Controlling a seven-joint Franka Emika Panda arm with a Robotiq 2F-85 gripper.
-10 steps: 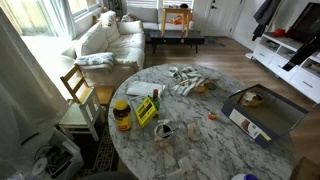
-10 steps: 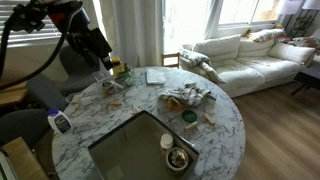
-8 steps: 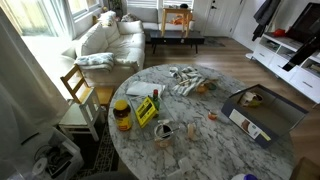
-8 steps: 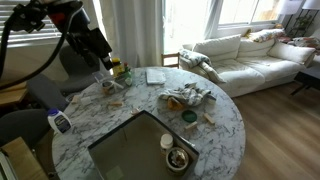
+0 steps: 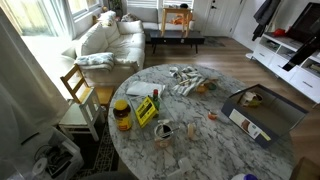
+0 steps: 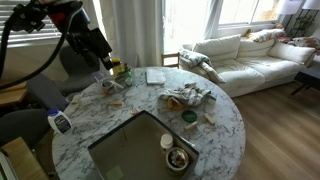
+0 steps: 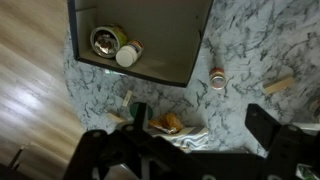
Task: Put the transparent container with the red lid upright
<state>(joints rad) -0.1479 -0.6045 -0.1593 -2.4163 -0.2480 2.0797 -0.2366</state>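
Claw (image 6: 105, 62): hangs high above the table (image 5: 200, 150); fingers spread wide with nothing between them; only dark, blurred shapes along the bottom of the wrist view.

Container (image 7: 217, 78): small, clear body, red lid; on bare marble between tray and cloth, touching neither.

Container against claw: well apart; in the wrist view sits above the finger gap and right of its middle.

Same container in an exterior view (image 5: 211, 116): tiny red speck near the tray's side.

Long axis: seems to lie on its side, axis running towards the tray, lid at the tray end; too small to be sure.

Tray (image 7: 160, 30): grey, shallow; holds 1 round can (image 7: 103, 40) and 1 small white-capped bottle (image 7: 126, 55) close together in 1 corner; can's contents unreadable.

Jar (image 5: 121, 113): upright, yellow lid on top, brownish body; near the table edge, well apart from the container.

Box (image 5: 146, 110): yellow, just beside the jar.

Cloth (image 7: 175, 128): crumpled, low in the wrist view between the fingers.

Bottle (image 6: 60, 122): white, blue cap, upright near the table edge.
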